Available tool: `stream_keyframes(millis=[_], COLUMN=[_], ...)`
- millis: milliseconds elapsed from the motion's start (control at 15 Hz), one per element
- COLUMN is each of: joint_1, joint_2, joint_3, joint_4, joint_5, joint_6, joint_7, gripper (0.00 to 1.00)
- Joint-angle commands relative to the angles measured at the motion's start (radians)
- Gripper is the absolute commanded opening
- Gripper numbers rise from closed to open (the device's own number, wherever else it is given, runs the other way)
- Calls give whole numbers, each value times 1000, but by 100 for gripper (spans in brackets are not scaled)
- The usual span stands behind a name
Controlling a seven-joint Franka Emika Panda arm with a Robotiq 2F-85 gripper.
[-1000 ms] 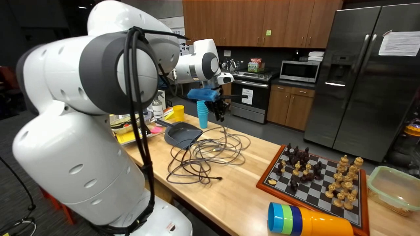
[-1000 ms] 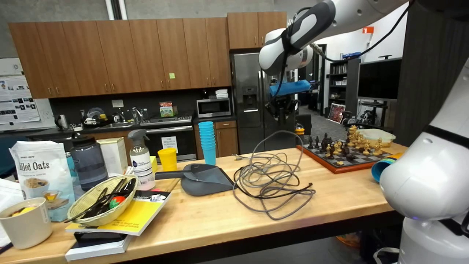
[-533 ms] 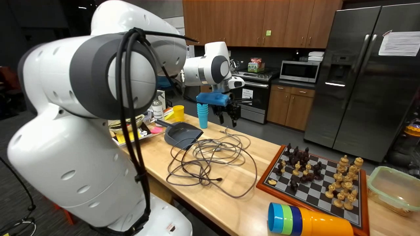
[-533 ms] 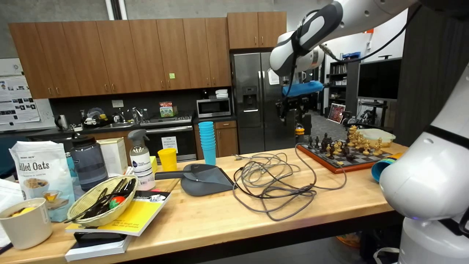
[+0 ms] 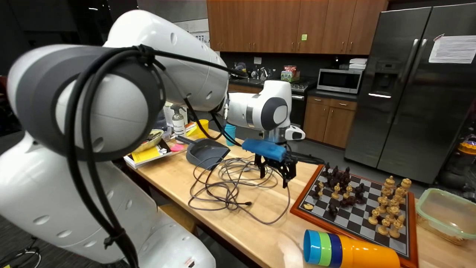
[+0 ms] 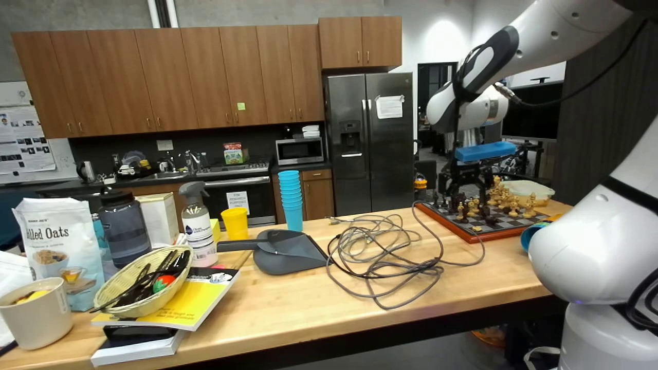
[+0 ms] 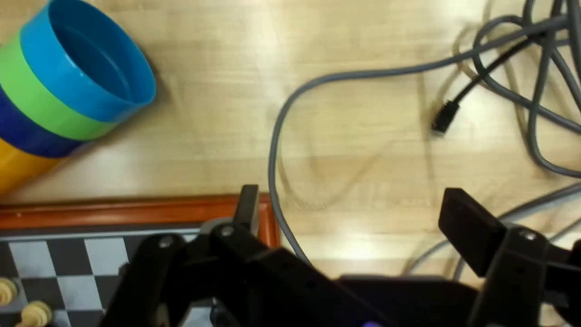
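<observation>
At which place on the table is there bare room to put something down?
Bare tabletop lies between the yellow book, dustpan and tangled cables; another patch between those cables and the multicoloured cups. The chessboard is crowded with pieces.

In an exterior view, looks down from close beside arm (image 5: 200,82), across table (image 5: 256,238) toward fridge (image 5: 412,130). In an exterior view, faces cabinets (image 6: 205,77), tilted slightly down, from farther back. In both exterior views, takes in tangled cable (image 6: 427,265) and chessboard (image 5: 356,214); in the wrist view, peers closely down past claw (image 7: 350,204) at parts of both.
</observation>
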Motion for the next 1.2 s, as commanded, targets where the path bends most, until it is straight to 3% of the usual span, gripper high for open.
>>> stream_keyframes(millis=[0, 200, 533, 867, 1133], joint_1=[-49, -84, -109, -70, 1], joint_2=[-86, -135, -196, -257, -281], joint_3=[-71, -111, -119, -57, -9], joint_4=[-116, -185, -243, -306, -303], joint_5=[-4, -39, -170, -290, -290], joint_6=[-8, -31, -195, -263, -304], joint_7=[-127, -227, -360, -352, -370], gripper=[100, 100, 100, 100, 100])
